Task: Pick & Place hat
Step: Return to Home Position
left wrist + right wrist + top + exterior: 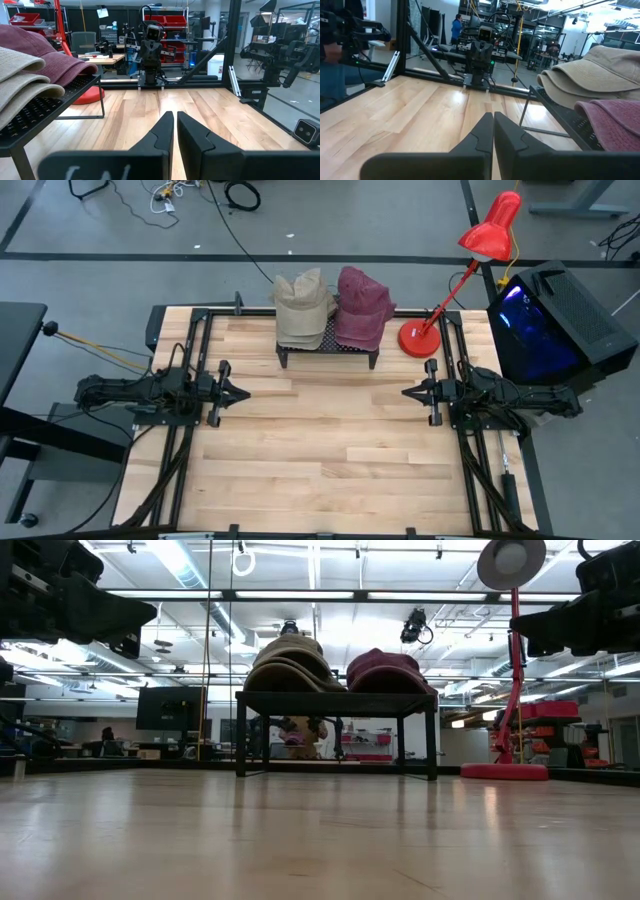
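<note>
Two stacks of caps sit side by side on a low black mesh rack (330, 352) at the table's far edge: beige caps (303, 308) on the left and maroon caps (362, 306) on the right, both resting on the rack's top. In the low view the beige caps (288, 662) and maroon caps (387, 670) lie on the rack (336, 698). My left gripper (243, 393) waits shut at the table's left side, pointing right. My right gripper (407, 392) waits shut at the right side, pointing left. Both are well short of the rack.
A red desk lamp (440, 300) stands with its base (419, 339) just right of the rack. A black box with blue light (545, 320) sits beyond the table's right edge. Bare wooden tabletop (325, 440) spreads between the grippers and toward the near edge.
</note>
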